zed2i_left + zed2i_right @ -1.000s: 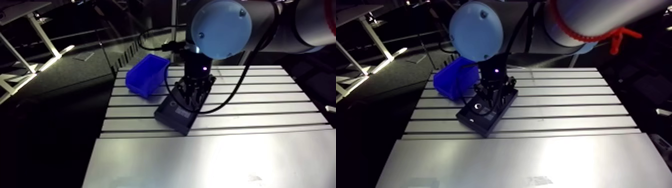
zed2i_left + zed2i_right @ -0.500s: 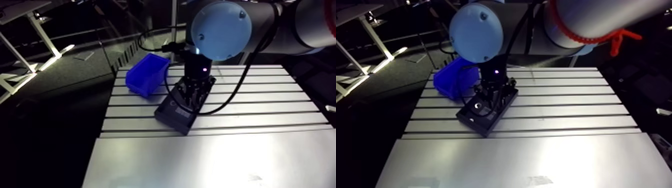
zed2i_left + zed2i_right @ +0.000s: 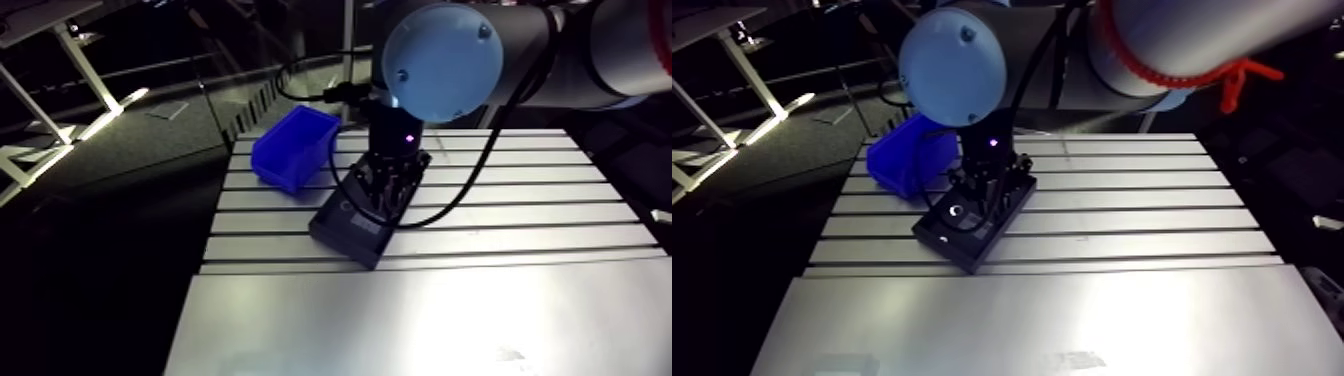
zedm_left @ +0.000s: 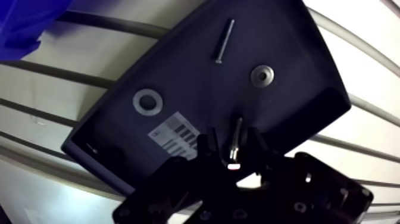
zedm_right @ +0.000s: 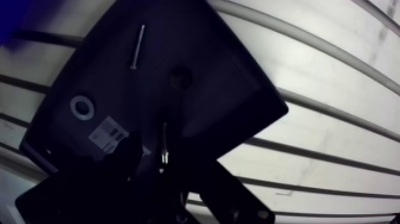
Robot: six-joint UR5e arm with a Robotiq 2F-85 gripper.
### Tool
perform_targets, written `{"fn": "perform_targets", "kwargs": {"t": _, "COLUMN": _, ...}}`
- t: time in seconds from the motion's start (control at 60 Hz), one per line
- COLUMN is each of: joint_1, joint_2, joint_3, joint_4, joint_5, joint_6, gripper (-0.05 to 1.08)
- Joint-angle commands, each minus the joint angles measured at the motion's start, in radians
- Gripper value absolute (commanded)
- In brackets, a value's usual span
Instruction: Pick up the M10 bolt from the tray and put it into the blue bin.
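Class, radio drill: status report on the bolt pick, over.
End effector open, straddling bolt. Bolt lies in tray. Screw, washers clear of it.

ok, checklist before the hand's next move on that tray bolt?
1. Bolt lined up with the hand: ok. It lies on the tray between the fingers.
2. Grip made: not ok. The fingers stand apart, with a gap on each side of the bolt.
3. Neighbours clear: ok. The slim screw, a washer and a larger washer lie ahead of the hand, apart from it.
4. Drop spot ready: ok. The blue bin stands open-topped on the table beside the tray.
5. Bolt is the M10: cannot tell.
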Motion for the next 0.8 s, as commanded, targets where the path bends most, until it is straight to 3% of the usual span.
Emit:
{"fn": "perform_targets", "kwargs": {"t": 0.017, "joint_1": 0.000, "joint_2": 0.000, "joint_3": 0.001, "joint_4": -0.010, "joint_5": 0.000, "joint_6": 0.000, "gripper": 0.59}}
{"fn": "perform_targets", "kwargs": {"t": 0.8, "joint_1": 0.002, "joint_2": 0.007, "joint_3": 0.003, "joint_4": -0.010, "joint_5": 0.000, "joint_6": 0.002, "gripper": 0.65}}
